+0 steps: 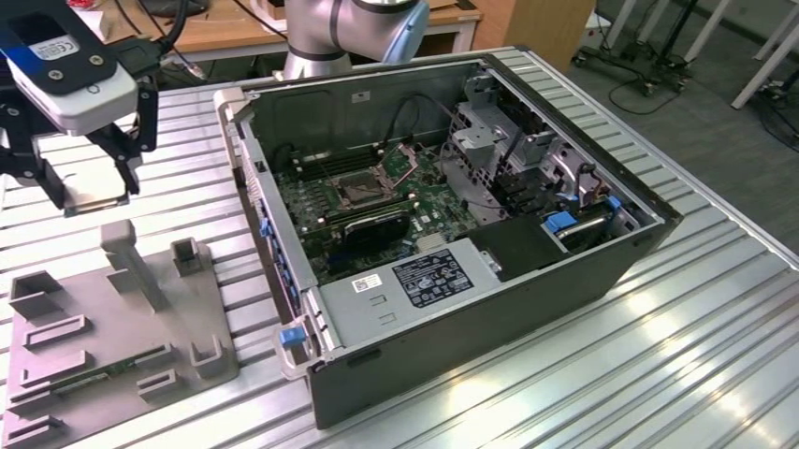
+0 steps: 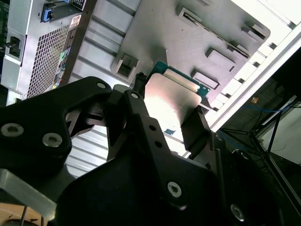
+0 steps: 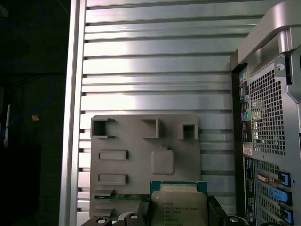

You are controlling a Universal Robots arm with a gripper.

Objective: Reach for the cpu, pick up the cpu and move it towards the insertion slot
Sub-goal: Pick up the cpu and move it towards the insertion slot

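Note:
My gripper [image 1: 90,192] hangs above the table at the exterior view's left, beside the open computer case [image 1: 500,281]. It is shut on the cpu [image 1: 100,196], a small flat chip with a pale metal face and a green rim, held by its edges between the black fingers [image 2: 136,108]. Both wrist views show the cpu [image 2: 169,96] [image 3: 178,202] lifted clear above the grey tray [image 3: 141,155]. The insertion slot [image 1: 354,193], a dark square socket with a metal frame, lies on the green board inside the case, well to the exterior view's right of my gripper.
The grey tray [image 1: 125,318] lies on the slatted metal table [image 1: 649,355] below my gripper, with upright posts and a thin green memory stick [image 1: 112,367] in it. The case's side wall [image 1: 256,206] stands between the gripper and the board. The arm's base [image 1: 337,37] is behind the case.

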